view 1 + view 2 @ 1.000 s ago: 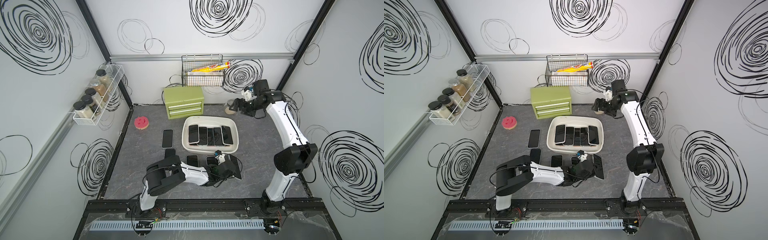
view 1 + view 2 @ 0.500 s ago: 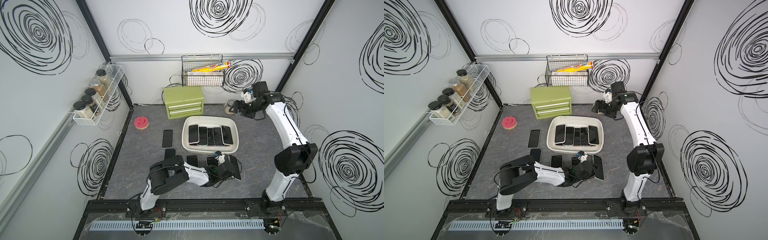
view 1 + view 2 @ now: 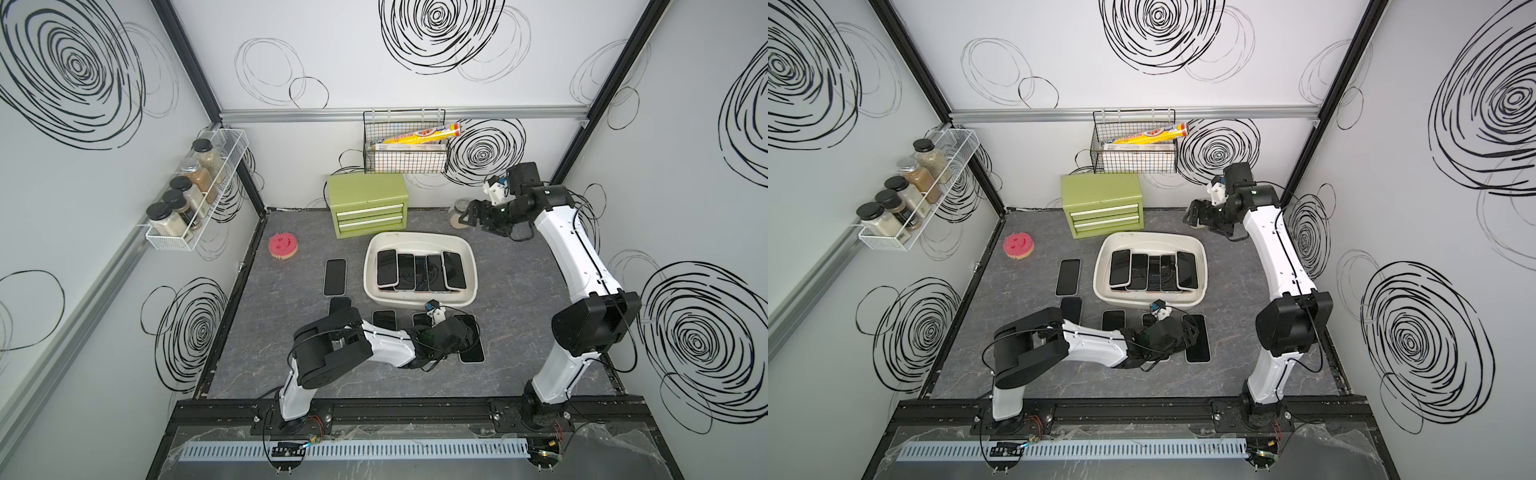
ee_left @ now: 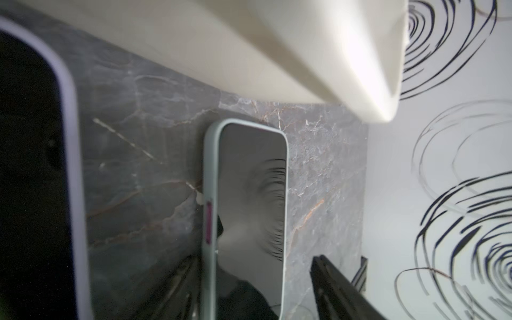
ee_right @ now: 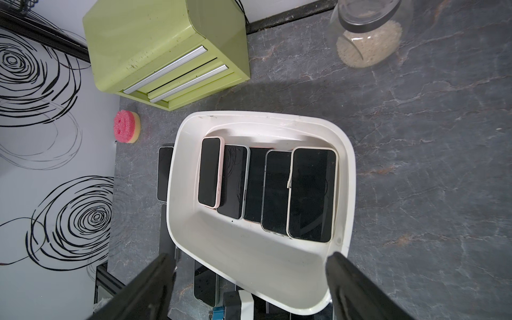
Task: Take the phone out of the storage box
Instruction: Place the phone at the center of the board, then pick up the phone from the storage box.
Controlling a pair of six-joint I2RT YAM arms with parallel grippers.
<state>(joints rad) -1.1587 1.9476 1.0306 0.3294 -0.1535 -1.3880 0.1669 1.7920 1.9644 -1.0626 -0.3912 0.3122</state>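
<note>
The white storage box (image 3: 419,236) (image 3: 1150,236) sits mid-table with several dark-screened phones (image 3: 419,272) side by side in it; the right wrist view shows its rim (image 5: 347,171) and those phones (image 5: 310,194). A phone in a pale green case (image 4: 249,207) (image 3: 471,347) lies flat on the table in front of the box. My left gripper (image 4: 255,293) (image 3: 465,336) is low over it and open, one finger on each side of the phone. My right gripper (image 5: 249,291) (image 3: 473,214) hangs open and empty behind the box's back right corner.
Other phones lie on the table left of and in front of the box (image 3: 335,276) (image 3: 384,320). A green two-drawer chest (image 3: 365,203) stands behind the box, a pink sponge (image 3: 283,246) at the left, and a jar of grains (image 3: 457,212) under the right gripper.
My left gripper has opened and let go of the green-cased phone, which now rests on the table. The right gripper has shifted slightly toward the box.
</note>
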